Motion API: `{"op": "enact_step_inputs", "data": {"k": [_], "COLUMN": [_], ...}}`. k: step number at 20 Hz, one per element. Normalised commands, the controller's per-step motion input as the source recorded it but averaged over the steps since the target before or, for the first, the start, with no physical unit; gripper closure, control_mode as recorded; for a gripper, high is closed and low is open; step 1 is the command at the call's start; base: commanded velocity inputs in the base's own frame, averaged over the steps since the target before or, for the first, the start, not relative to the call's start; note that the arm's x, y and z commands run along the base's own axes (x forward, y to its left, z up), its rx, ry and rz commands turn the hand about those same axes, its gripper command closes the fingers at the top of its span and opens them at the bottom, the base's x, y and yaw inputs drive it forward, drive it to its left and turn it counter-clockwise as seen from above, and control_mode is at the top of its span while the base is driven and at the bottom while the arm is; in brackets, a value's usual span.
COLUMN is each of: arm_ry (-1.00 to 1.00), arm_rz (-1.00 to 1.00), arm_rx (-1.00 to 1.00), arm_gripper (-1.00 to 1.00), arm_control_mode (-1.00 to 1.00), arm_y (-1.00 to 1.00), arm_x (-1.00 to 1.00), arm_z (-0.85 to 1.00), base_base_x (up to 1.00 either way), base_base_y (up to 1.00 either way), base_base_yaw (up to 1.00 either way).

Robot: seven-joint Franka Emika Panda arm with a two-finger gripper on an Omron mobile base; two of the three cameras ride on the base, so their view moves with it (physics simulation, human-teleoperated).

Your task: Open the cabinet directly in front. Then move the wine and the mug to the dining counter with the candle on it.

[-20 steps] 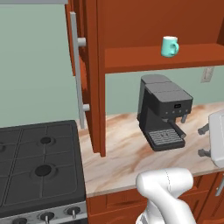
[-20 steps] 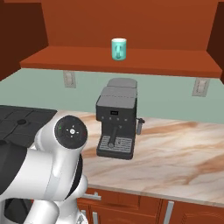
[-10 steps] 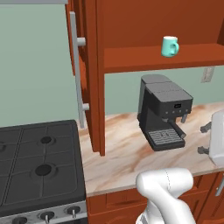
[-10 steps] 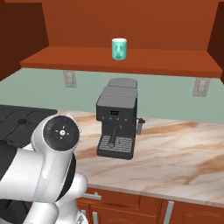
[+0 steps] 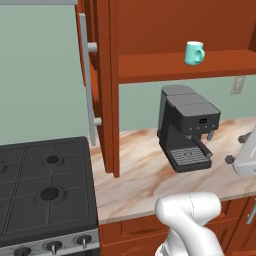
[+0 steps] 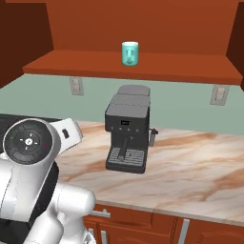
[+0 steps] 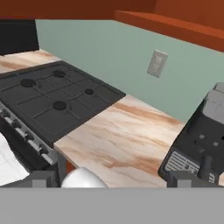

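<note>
The cabinet (image 5: 165, 30) stands open, its left door (image 5: 102, 85) swung out edge-on with a silver bar handle (image 5: 86, 75). On its lower shelf stands the teal mug (image 5: 194, 52), upright, handle to the right; it also sits mid-shelf (image 6: 129, 53) in the right base view. My gripper (image 7: 116, 180) is open with nothing between its fingertips (image 7: 43, 178). It hangs low in front of the counter edge, far below the mug, looking across the worktop (image 7: 118, 140). The wine, the dining counter and the candle are out of view.
A black coffee machine (image 5: 187, 127) stands on the marble worktop (image 5: 140, 170) under the shelf. A black gas cooktop (image 5: 45, 190) lies to its left. My gripper shows at the right edge. My white arm (image 6: 33, 143) rises at the bottom.
In the right base view the arm's round upper joint has swung to the left. The mug, the cabinet door and the coffee machine have stayed put.
</note>
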Motion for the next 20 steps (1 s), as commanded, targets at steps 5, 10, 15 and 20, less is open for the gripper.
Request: {"op": "enact_step_inputs", "data": {"k": [5,10,15,20], "arm_ry": [0.00,-0.03,-0.14,-0.15], "arm_rz": [-0.18,-0.16,-0.13,-0.15], "arm_rx": [0.13,0.10,0.10,0.09], "arm_gripper": [-1.00,-1.00,-1.00,-1.00], "arm_control_mode": [-1.00,-1.00,-1.00,-1.00], "arm_y": [-0.22,-0.16,-0.02,0.00], "arm_x": [0.00,0.00,0.00,0.00], "arm_z": [0.45,0.35,0.19,0.17], "base_base_x": [0.00,0.00,0.00,0.00], "base_base_y": [0.00,0.00,0.00,0.00], "base_base_yaw": [0.00,0.00,0.00,0.00]}}
